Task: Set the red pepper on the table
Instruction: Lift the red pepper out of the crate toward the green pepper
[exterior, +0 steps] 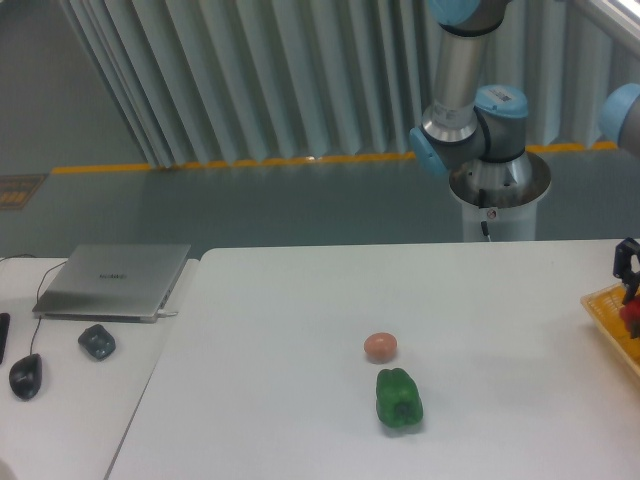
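At the far right edge, a black part of my gripper [628, 285] shows over the yellow tray [603, 308]. Directly under that part a small glossy red patch shows, which is the red pepper [630, 314]; most of it is cut off by the frame edge. The gripper appears shut on it, holding it well above the tray. The white table [300, 330] spreads out to the left of the tray.
A green pepper [399, 398] lies near the table's front middle, with a small pinkish-orange ball [380, 346] just behind it. The arm's base [497, 190] stands behind the table. On the adjoining desk at left are a laptop [114, 280] and two mice.
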Robot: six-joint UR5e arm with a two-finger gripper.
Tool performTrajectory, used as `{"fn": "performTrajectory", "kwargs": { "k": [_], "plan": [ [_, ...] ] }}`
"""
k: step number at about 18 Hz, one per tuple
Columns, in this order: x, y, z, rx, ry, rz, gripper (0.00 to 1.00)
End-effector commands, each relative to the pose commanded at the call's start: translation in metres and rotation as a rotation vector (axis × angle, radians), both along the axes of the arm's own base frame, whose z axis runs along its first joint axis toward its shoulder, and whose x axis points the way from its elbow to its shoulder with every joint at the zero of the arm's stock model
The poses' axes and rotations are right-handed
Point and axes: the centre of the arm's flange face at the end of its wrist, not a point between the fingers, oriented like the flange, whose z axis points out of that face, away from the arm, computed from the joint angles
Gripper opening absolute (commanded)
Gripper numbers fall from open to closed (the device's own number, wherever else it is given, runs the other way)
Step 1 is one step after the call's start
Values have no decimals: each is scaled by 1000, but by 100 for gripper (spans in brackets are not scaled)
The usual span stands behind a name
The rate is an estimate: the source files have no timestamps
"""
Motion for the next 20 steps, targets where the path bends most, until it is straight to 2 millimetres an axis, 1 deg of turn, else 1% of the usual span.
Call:
{"fn": "performTrajectory", "kwargs": {
  "k": [2, 3, 6, 7, 8, 10, 12, 15, 16, 17, 18, 20],
  "plan": [
    [14, 14, -1, -9, 14, -130, 43],
    [20, 20, -1, -9, 16, -144, 44],
    [28, 29, -2, 0, 11, -157, 44],
    [33, 34, -4, -3, 9, -136, 44],
    [41, 43, -4, -4, 11, -94, 43],
    [52, 59, -7, 8, 31, -47, 44],
    [61, 70, -8, 18, 41, -14, 44],
    [85, 92, -15, 39, 61, 90, 44],
    [99, 108, -21, 64, 82, 182, 44],
    [108, 116, -24, 81, 93, 236, 44],
    [114, 122, -32, 84, 94, 260, 44],
    [123, 123, -40, 52, 120, 251, 44]
  ]
}}
